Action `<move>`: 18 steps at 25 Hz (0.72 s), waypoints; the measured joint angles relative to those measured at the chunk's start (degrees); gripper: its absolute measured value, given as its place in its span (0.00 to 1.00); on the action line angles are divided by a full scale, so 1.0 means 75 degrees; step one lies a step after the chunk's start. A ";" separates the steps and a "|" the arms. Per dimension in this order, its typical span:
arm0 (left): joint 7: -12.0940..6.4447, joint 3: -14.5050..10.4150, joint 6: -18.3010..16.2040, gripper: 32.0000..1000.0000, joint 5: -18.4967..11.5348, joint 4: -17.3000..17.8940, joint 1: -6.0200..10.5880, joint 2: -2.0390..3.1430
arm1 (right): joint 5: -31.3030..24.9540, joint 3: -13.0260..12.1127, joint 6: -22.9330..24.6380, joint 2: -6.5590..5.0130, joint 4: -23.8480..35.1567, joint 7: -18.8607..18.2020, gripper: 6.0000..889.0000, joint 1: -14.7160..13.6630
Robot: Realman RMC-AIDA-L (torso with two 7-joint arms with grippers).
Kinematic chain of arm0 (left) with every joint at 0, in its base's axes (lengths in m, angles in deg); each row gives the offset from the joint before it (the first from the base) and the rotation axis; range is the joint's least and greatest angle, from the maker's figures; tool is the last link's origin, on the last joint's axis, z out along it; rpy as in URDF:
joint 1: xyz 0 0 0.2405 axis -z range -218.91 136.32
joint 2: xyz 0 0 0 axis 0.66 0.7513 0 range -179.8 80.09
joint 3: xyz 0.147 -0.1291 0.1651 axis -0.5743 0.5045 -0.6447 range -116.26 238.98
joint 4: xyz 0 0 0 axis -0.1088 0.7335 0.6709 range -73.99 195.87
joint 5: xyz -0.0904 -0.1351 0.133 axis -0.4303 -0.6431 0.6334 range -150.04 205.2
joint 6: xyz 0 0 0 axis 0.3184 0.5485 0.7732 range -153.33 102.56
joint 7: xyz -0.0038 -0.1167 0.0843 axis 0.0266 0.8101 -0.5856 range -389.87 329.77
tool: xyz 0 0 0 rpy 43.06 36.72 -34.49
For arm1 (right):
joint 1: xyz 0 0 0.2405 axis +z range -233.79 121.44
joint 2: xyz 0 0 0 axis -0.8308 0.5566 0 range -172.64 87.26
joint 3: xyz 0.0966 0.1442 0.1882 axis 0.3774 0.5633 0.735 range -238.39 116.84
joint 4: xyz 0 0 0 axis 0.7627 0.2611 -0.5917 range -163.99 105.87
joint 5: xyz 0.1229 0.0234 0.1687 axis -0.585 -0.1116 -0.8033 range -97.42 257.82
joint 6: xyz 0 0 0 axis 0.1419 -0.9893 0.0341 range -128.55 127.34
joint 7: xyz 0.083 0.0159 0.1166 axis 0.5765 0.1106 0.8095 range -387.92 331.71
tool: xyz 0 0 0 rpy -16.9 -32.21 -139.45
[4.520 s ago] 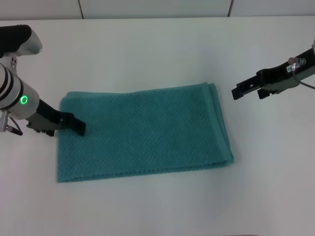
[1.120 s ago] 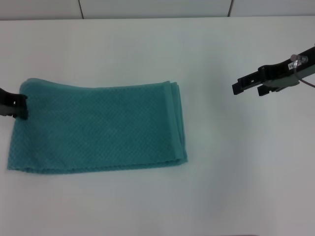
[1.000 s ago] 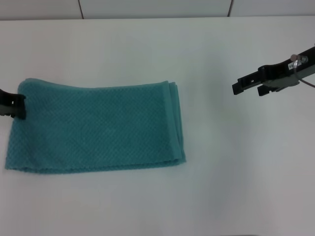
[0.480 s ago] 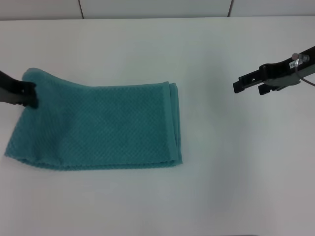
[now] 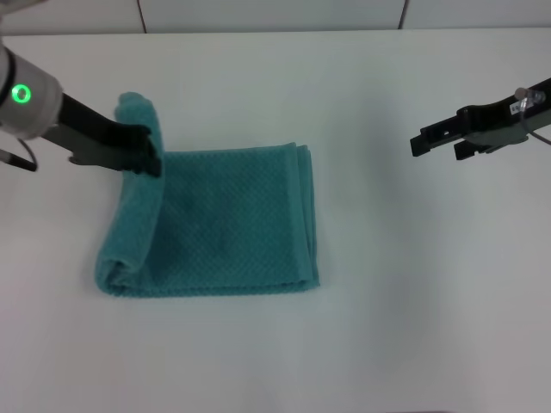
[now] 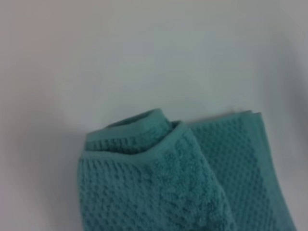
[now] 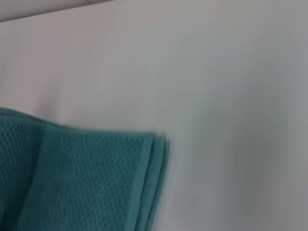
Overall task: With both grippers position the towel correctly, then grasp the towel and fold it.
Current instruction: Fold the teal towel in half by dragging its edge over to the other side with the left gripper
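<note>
- In the head view our left gripper (image 5: 148, 151) is pinching the left edge of the towel (image 5: 228, 219), between its corners, and holds it raised off the table (image 5: 284, 344). The cloth hangs down from the jaws in a loose roll, so the towel's left end is doubled over toward the middle. The rest lies flat, below and to the right of this gripper.
- In the same view our right gripper (image 5: 420, 143) hovers well apart from the towel, off beyond its layered right edge and touching nothing. Its fingers are spread wide.
- In the left wrist view the lifted edge of the towel (image 6: 159, 183) fills the near field, bunched into thick rounded layers. The flat part runs on beside it. This arm's own fingers do not show here.
- In the right wrist view we see only the towel's (image 7: 82, 178) stacked far-right corner lying flat, apart from this gripper.
- As we judge it, the fold is being carried by one grip partway along the left edge. The near-left corner looks unsupported and could lag, so the flap may land skewed or rolled.
- The pinch also holds several thick layers. One layer may slip free, which would drop part of the fold early.
</note>
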 joint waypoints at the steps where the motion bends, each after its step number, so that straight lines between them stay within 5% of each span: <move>1: 0.0029 -0.0095 0.0047 0.05 -0.0084 -0.0037 0.0003 -0.0008 | -0.0001 0.0003 -0.0027 -0.0008 0.0000 -0.0002 0.99 0.0000; 7: 0.0300 -0.1375 0.0711 0.05 -0.1086 -0.0468 0.0141 -0.0011 | -0.0137 0.0017 -0.0148 -0.0031 -0.0004 -0.0039 0.99 -0.0019; 18: 0.0166 -0.2674 0.1962 0.05 -0.2364 -0.1870 0.0950 -0.0018 | -0.0300 0.0019 -0.0185 -0.0116 -0.0106 -0.0088 0.99 -0.0045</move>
